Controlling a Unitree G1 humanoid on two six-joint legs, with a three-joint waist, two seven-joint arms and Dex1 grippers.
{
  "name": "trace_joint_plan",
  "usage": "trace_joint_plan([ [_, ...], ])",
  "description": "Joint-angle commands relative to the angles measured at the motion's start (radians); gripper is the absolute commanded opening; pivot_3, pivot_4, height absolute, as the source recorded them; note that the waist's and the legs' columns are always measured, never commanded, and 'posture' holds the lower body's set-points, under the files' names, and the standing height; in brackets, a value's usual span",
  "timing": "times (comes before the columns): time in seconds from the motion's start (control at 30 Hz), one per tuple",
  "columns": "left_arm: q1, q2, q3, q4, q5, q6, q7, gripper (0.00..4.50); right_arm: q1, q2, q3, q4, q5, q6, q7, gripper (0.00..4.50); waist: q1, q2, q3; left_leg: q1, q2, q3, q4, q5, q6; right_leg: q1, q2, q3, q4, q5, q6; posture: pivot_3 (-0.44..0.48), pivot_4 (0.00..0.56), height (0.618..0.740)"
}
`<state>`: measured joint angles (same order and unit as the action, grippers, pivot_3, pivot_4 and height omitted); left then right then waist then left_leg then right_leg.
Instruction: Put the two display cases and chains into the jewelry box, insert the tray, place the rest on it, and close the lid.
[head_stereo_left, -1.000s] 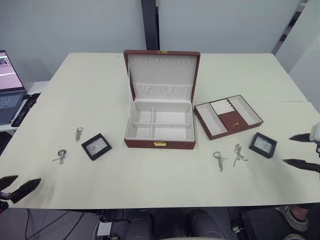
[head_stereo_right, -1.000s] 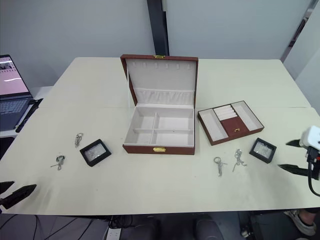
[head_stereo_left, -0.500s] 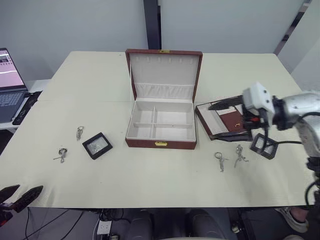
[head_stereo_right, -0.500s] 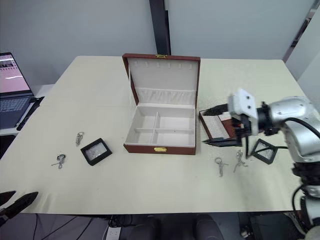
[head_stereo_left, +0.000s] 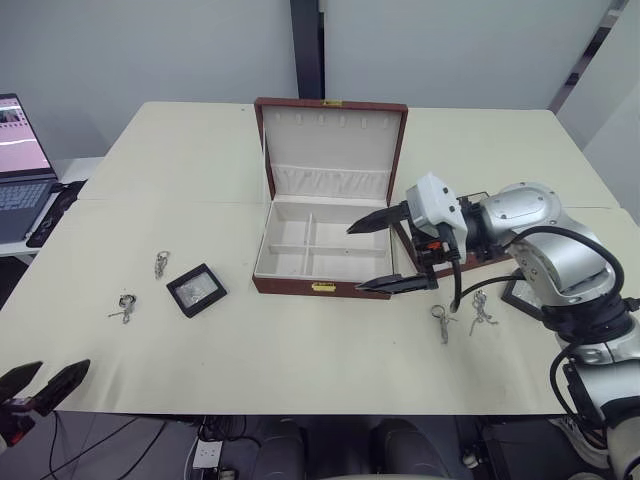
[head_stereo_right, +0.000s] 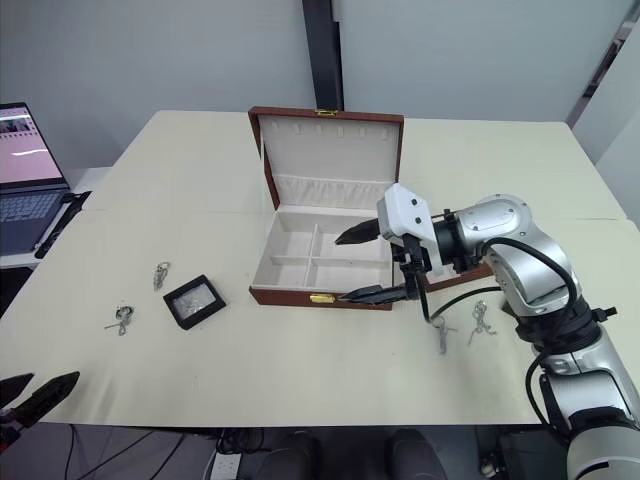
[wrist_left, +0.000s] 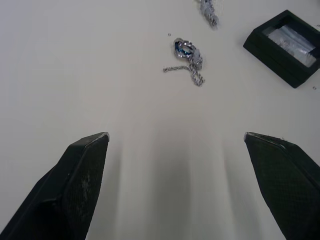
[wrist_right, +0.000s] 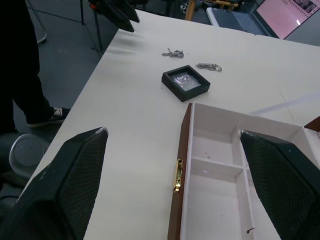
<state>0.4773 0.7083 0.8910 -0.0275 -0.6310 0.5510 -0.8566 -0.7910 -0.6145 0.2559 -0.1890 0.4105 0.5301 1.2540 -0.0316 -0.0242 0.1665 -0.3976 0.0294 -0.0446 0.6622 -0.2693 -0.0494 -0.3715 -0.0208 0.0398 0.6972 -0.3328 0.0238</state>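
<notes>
The right gripper hangs over the jewelry box, jaws spread wide and empty; the left gripper, also open and empty, hangs over the table's near left edge.

The jewelry box stands mid-table with its lid upright behind it; to its left lie a display case and two chains; to its right, the tray, then another display case; two more chains lie before the tray; a laptop sits at the far left, off the table.
</notes>
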Motion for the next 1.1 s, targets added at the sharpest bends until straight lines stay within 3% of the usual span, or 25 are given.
trace_joint_plan([
  [0.03, -0.023, -0.004, 0.010, -0.031, -0.028, 0.018, 0.030, 4.50, -0.030, 0.016, -0.010, -0.015, -0.010, 0.011, -0.040, 4.46, 0.000, 0.000, 0.000, 0.000, 0.000, 0.000, 0.000, 0.000, 0.000, 0.000, 0.000, 0.000, 0.000, 0.000, 0.000, 0.000, 0.150, 0.740],
  [0.53, -0.198, -0.038, -0.104, -0.017, 0.009, 0.025, 0.191, 4.50, -0.017, 0.026, -0.006, -0.030, -0.031, 0.021, -0.068, 4.46, 0.000, 0.000, 0.000, 0.000, 0.000, 0.000, 0.000, 0.000, 0.000, 0.000, 0.000, 0.000, 0.000, 0.000, 0.000, 0.000, 0.150, 0.740],
  [0.73, -0.286, -0.030, -0.216, 0.023, 0.082, 0.031, 0.275, 4.50, -0.013, 0.025, -0.003, -0.032, -0.031, 0.023, -0.066, 4.46, 0.000, 0.000, 0.000, 0.000, 0.000, 0.000, 0.000, 0.000, 0.000, 0.000, 0.000, 0.000, 0.000, 0.000, 0.000, 0.000, 0.150, 0.740],
  [1.07, -0.368, -0.030, -0.297, 0.085, 0.136, 0.033, 0.311, 4.50, -0.014, 0.021, -0.008, -0.044, -0.019, 0.047, -0.064, 4.46, 0.000, 0.000, 0.000, 0.000, -0.001, 0.000, 0.000, 0.000, 0.000, 0.000, 0.000, 0.000, 0.000, 0.000, 0.000, 0.000, 0.150, 0.740],
  [1.1, -0.372, -0.031, -0.301, 0.089, 0.136, 0.040, 0.309, 4.31, -0.014, 0.020, -0.009, -0.045, -0.019, 0.049, -0.063, 4.49, 0.000, 0.000, 0.000, 0.000, 0.000, -0.001, 0.000, 0.000, 0.000, 0.000, 0.000, 0.000, 0.000, 0.000, 0.000, 0.000, 0.150, 0.740],
])
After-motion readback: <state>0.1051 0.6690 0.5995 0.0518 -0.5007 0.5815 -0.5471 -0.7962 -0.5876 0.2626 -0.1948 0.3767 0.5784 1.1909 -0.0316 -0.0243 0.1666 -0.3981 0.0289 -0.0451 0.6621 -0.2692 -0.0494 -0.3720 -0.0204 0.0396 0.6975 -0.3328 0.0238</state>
